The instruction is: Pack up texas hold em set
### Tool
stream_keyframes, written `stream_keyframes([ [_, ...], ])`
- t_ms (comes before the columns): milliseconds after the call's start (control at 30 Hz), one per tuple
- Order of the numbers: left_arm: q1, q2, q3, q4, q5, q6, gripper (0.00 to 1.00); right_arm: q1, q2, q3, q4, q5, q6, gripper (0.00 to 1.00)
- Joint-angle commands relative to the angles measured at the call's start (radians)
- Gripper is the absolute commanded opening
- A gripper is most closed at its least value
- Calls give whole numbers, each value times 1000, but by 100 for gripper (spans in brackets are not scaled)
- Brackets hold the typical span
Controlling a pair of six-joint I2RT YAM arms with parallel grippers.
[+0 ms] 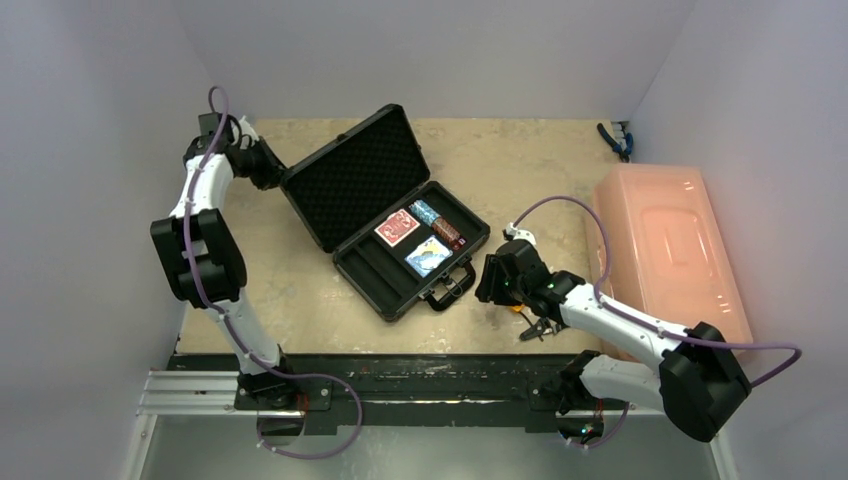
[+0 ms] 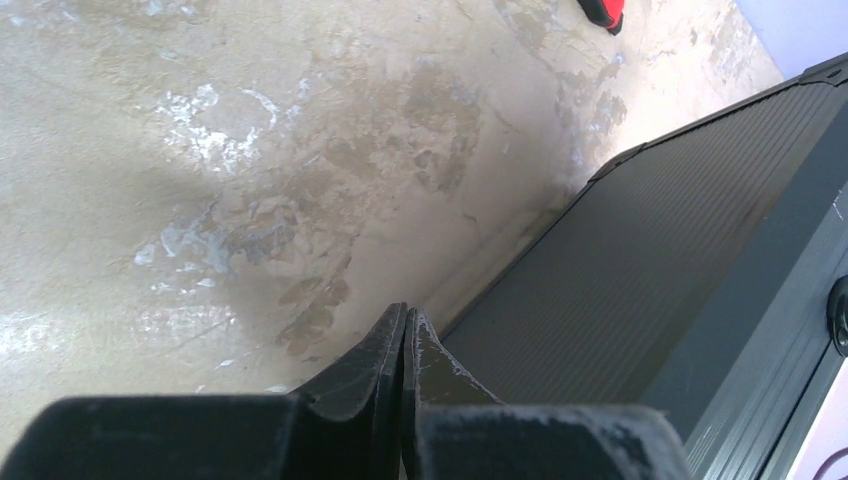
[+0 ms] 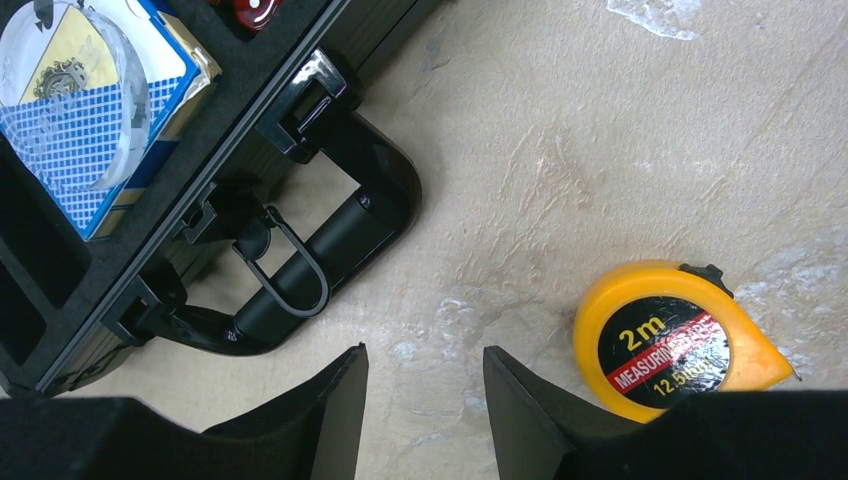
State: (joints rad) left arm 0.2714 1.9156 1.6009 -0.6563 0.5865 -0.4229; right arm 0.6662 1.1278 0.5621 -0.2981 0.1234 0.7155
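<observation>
Briefcase (image 1: 350,185) lies open mid-table from above, blue card deck (image 1: 428,255) inside. Left wrist shows you the left gripper (image 2: 404,318) pinched closed beside the lid (image 2: 650,260) — right wrist, the right gripper (image 3: 425,370) parted, empty, between handle (image 3: 340,235) and tape measure (image 3: 665,340).

Open black briefcase (image 1: 350,190), lid raised, red deck (image 1: 397,228), blue deck (image 1: 431,257) in foam tray

white arms (image 1: 615,320), black joints (image 1: 198,258), purple cables (image 1: 560,198)
</observation>
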Motion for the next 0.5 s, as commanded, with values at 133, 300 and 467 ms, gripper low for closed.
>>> stream_keyframes([
  [133, -53, -102, -40, 4, 4, 26, 0, -3, -5, -6, 29, -8, 10, 50],
  [300, -66, -141, -61, -10, -11, 33, 0, -3, -27, -20, 37, -19, 13, 50],
  [467, -82, -184, -91, -13, -17, 33, 0, -2, -23, -18, 34, -19, 13, 49],
])
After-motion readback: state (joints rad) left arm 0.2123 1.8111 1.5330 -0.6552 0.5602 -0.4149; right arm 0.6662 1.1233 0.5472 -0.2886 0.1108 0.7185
